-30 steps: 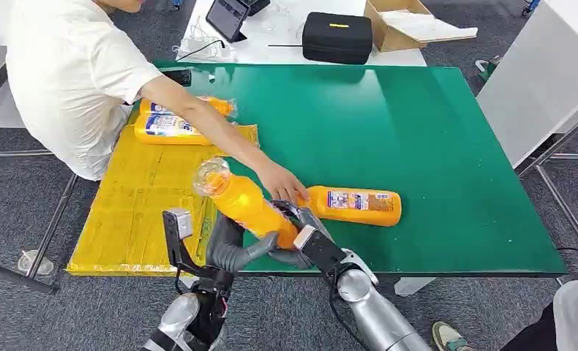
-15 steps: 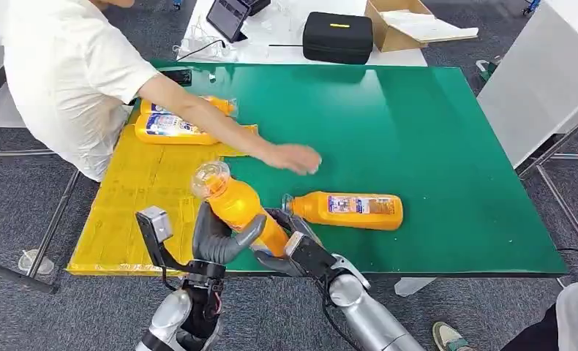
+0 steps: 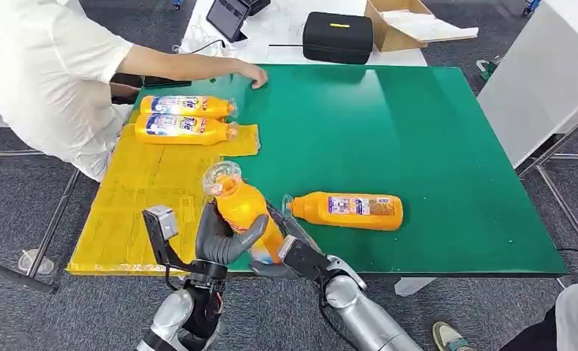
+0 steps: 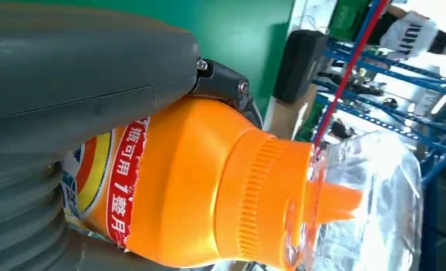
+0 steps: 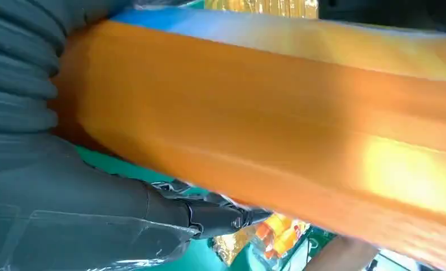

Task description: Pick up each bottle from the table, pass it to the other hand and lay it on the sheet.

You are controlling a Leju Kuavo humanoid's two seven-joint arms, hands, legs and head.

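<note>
Bottle (image 3: 242, 208) tilted cap-up toward the sheet (image 3: 136, 197), left hand (image 3: 224, 241) wrapped round its middle, right hand (image 3: 290, 256) clasping its base.

We read Chinese chars "可用" and "整月" on the red label strip of the held orange bottle (image 4: 209, 186); other bottles' labels too small to read.

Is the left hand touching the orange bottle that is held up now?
Touching. In the left wrist view, the left hand wraps the bottle with no gap.
</note>
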